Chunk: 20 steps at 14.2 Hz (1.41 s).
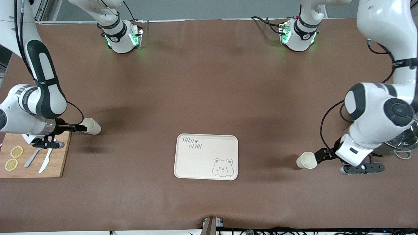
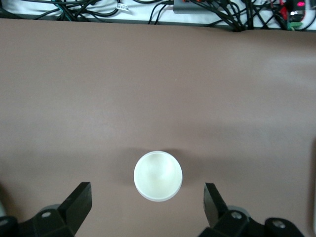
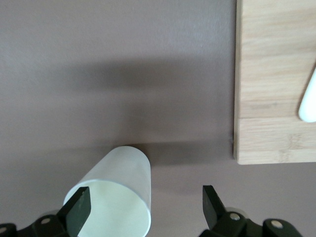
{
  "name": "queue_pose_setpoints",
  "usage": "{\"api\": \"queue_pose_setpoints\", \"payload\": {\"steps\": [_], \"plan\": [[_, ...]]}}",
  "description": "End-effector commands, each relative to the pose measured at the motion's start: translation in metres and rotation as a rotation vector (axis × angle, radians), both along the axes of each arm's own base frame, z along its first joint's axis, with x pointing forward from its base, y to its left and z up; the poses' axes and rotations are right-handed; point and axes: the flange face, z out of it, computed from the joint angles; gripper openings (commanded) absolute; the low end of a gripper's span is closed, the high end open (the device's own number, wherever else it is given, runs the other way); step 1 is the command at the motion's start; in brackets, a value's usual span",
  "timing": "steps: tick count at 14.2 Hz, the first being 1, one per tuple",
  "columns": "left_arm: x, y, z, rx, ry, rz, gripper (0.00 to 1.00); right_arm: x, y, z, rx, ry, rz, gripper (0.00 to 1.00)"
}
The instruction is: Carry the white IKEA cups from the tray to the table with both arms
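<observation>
1. Here, two white cups stood on the brown table (image 1: 209,81), one toward each arm's end. The cup by the left arm (image 1: 306,160) stood upright and showed an empty inside in the left wrist view (image 2: 158,176). The cup by the right arm (image 1: 91,126) also showed an empty inside (image 3: 112,205).
2. The bear-print tray (image 1: 196,163) lay between the cups, well apart from both, and held nothing.
3. The left gripper (image 1: 321,156) was well above its cup; in its wrist view the cup stood between the two fingers (image 2: 79,200), with clear gaps either side, so nothing was grasped.
4. The right gripper (image 1: 76,127) was at its cup's rim. In its wrist view the fingers (image 3: 80,210) were spread wide; one overlapped the rim, and whether it touched I cannot tell. The grip looked released.
5. A wooden board (image 1: 57,156) lay under the right arm, carrying two lemon slices (image 1: 16,151), a spoon (image 1: 32,158) and a knife (image 1: 45,164).
6. A glass-lidded pot (image 1: 403,143) stood partly hidden by the left arm.
</observation>
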Motion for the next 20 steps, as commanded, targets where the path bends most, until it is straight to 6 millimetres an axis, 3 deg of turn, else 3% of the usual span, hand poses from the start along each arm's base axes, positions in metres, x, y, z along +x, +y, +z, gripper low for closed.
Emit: {"api": "queue_pose_setpoints", "payload": {"steps": [1, 4, 7, 8, 11, 13, 15, 20], "plan": [[-0.012, -0.002, 0.045, -0.017, 0.046, 0.009, 1.0, 0.004, 0.001, 0.023, -0.002, 0.0, 0.011, 1.0], [-0.03, -0.001, 0.079, -0.012, 0.115, 0.006, 1.0, 0.014, 0.013, 0.043, 0.003, 0.027, 0.04, 1.0], [-0.045, 0.003, 0.131, -0.012, 0.14, 0.006, 1.0, 0.026, 0.017, 0.057, -0.008, -0.013, 0.054, 1.0], [-0.051, 0.004, 0.142, -0.014, 0.143, 0.007, 1.0, 0.033, 0.019, 0.068, -0.012, -0.032, 0.06, 1.0], [-0.085, 0.01, 0.211, -0.025, 0.055, 0.01, 1.0, 0.051, 0.029, 0.102, -0.014, -0.062, 0.083, 1.0], [-0.108, 0.012, 0.235, -0.029, 0.071, 0.031, 1.0, 0.057, 0.031, 0.126, 0.004, -0.037, 0.087, 1.0], [-0.119, 0.013, 0.241, -0.027, 0.092, 0.036, 1.0, 0.06, 0.039, 0.146, 0.014, -0.003, 0.103, 1.0], [-0.124, 0.015, 0.225, -0.023, 0.129, 0.032, 1.0, 0.068, 0.063, 0.204, -0.02, -0.03, 0.161, 1.0]]}}
